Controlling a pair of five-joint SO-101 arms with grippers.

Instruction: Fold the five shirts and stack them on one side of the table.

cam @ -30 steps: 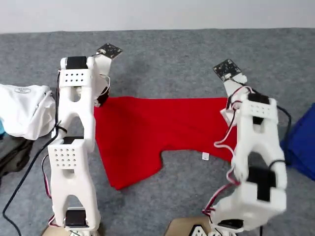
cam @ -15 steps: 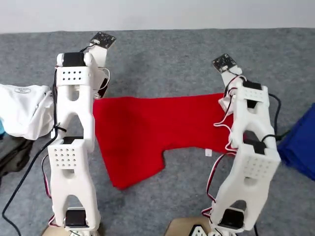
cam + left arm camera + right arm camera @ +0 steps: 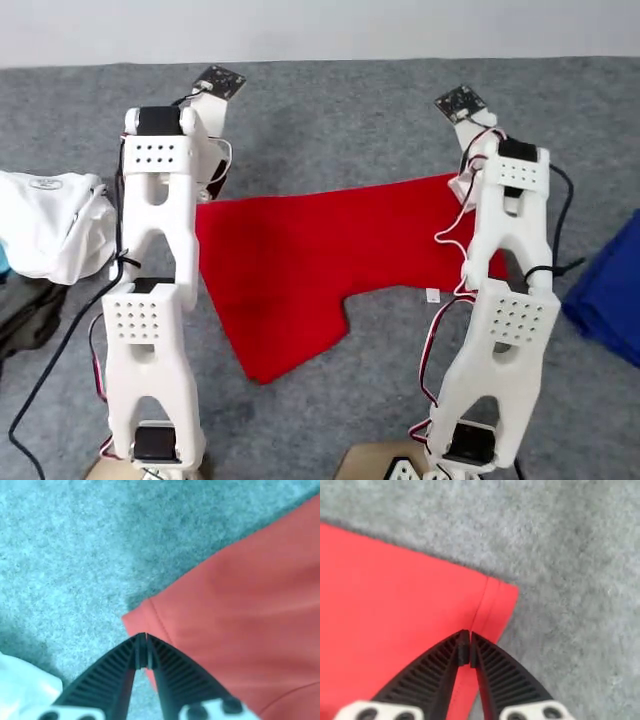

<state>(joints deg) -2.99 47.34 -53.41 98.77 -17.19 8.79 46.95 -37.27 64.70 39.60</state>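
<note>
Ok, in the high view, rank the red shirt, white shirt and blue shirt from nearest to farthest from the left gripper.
1. Red shirt: its corner is pinched in the left gripper.
2. White shirt: heaped at the view's left edge.
3. Blue shirt: at the view's right edge.

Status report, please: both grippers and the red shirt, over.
Left gripper shut on red shirt corner. Right gripper shut on its other corner. White cloth, blue cloth off to the sides, not touching.
</note>
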